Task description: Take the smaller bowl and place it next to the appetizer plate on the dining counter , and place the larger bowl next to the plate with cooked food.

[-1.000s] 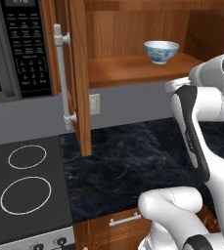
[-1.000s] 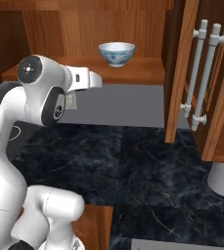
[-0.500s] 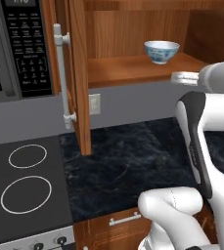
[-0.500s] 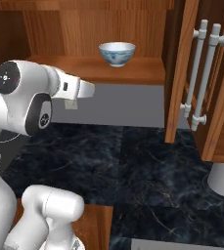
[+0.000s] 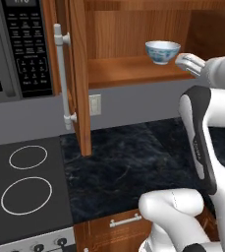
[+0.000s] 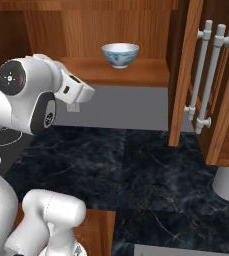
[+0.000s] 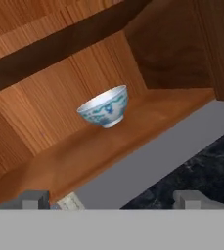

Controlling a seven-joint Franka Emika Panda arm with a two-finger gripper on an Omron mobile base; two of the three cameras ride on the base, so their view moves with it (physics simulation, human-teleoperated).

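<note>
The smaller bowl (image 7: 104,107) sits on a wooden cupboard shelf (image 5: 128,73) above dark marble worktop (image 6: 136,165); the gripper (image 7: 112,199) gapes wide, its fingertips mostly cut off, seemingly empty.

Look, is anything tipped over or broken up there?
Nothing stands out. The smaller bowl sits upright and whole on the cabinet shelf, with both cabinet doors swung open. The tool is open and apart from it.

Illumination is even and diffuse; no single source is identifiable. The cabinet shelf (image 7: 133,132) is moderately lit, with the cabinet interior darker toward its upper corners. The smaller bowl (image 7: 105,107), well ahead of the jaws, casts only a faint contact shadow. The marble worktop (image 6: 136,170) shows weak sheen, no glare. Rendering is soft and low-resolution, edges slightly blurred. No edge distortion is evident.
</note>
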